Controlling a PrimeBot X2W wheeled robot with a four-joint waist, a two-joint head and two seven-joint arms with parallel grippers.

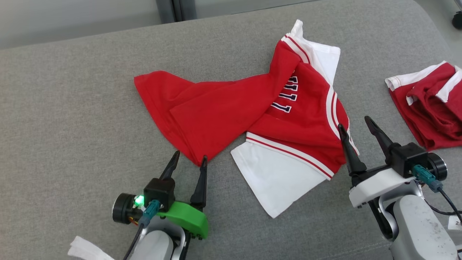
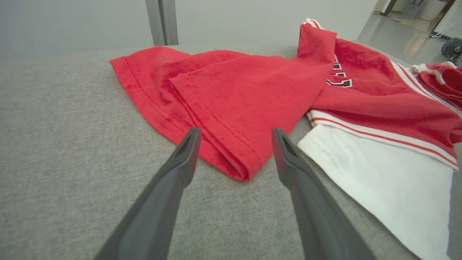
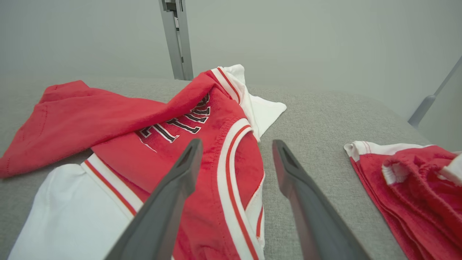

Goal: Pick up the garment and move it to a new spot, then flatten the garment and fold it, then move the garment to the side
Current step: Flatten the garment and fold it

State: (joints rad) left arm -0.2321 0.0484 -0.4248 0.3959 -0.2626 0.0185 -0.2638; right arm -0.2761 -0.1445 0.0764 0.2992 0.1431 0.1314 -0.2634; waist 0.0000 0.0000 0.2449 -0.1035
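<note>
While the garment [image 1: 223, 108], a red and white jersey, lay bunched and twisted near the middle of the grey padded surface [image 1: 72, 108], neither gripper was found holding it. Left gripper [image 1: 190, 155] was noted with fingers spread and the red hem corner between them, probably so that corner could be pinched for flattening. Right gripper [image 1: 353, 122] was likewise noted spread wide and empty, one finger over the striped edge, likely placed for the opposite pull. Counted: two grippers, one jersey, one second red-and-white bundle [image 1: 429, 104] well apart at the right, one white scrap [image 1: 86, 249].
</note>
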